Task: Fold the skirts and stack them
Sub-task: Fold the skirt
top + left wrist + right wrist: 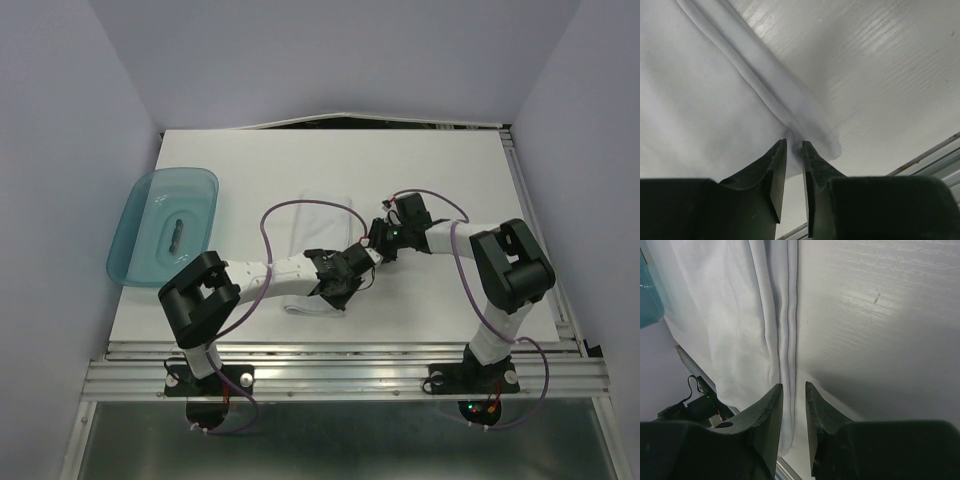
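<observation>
1. Pale lavender walls are closing in a white table point(450, 180), seen from above, with both arm bases bolted at its near edge.
2. At the far left, a translucent teal tray point(135, 215) is hanging partly over the table's left edge, and a small dark object point(176, 235) is lying inside it.
3. Right of the tray, the left arm is reaching from its base towards the middle of the table, with a purple cable point(300, 205) looping above it.
4. The skirt point(305, 306) is lying folded into a narrow strip at the table's centre, nearly the same colour as the top, with its near edge showing as a soft rolled band.
5. The left gripper point(340, 292) is pointing down at that near edge. In its wrist view the left gripper point(794, 145) is holding its jaws drawn close with only a narrow slit between them, and the skirt's point(705, 100) raised hem is running straight into that slit, just beside the cloth's rounded corner. Whether the cloth is being pinched, I cannot tell. A metal rail point(935, 155) is showing beyond the corner.
6. Further right, the right gripper point(378, 245) is bearing down on the skirt's right edge. Its wrist view shows the right gripper point(792, 387) with jaws likewise nearly together, straddling the doubled hem of the skirt point(725, 315); whether it is clamping the hem, I cannot tell.
</observation>
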Robot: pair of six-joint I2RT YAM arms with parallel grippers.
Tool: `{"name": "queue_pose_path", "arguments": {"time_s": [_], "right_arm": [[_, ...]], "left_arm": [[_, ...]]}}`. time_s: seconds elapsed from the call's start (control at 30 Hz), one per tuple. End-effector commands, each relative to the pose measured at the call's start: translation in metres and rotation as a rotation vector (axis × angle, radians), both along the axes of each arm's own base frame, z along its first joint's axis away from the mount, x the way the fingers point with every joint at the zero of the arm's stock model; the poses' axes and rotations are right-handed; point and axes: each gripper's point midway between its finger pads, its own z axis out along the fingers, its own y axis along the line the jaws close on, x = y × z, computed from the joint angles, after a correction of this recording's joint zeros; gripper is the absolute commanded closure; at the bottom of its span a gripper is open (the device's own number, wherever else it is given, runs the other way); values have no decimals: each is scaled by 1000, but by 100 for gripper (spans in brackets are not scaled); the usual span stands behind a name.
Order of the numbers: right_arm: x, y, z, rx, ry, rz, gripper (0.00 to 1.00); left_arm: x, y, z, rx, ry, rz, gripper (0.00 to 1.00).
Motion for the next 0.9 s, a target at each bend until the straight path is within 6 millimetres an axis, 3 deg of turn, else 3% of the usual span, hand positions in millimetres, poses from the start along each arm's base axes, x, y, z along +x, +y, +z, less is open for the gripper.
{"name": "queue_pose_path", "arguments": {"time_s": [0.0, 0.13, 0.47, 0.5, 0.57, 0.87], "right_arm": [[-3, 10, 7, 54, -21, 22, 70], [-9, 14, 6, 65, -5, 41, 73], [-25, 14, -13, 27, 52, 65, 92], [-23, 15, -11, 30, 46, 67, 93], [-27, 16, -15, 10, 75, 72, 92], [-32, 10, -22, -23, 87, 64, 87]], "left_arm": [[5, -6, 11, -18, -21, 0, 81], [0, -10, 16, -32, 4, -26, 100], [-4, -15, 39, -97, 2, -48, 100], [-4, -14, 39, -94, 2, -52, 97], [0, -9, 36, -68, -18, -36, 71], [-2, 2, 16, -3, -7, -35, 65]]}}
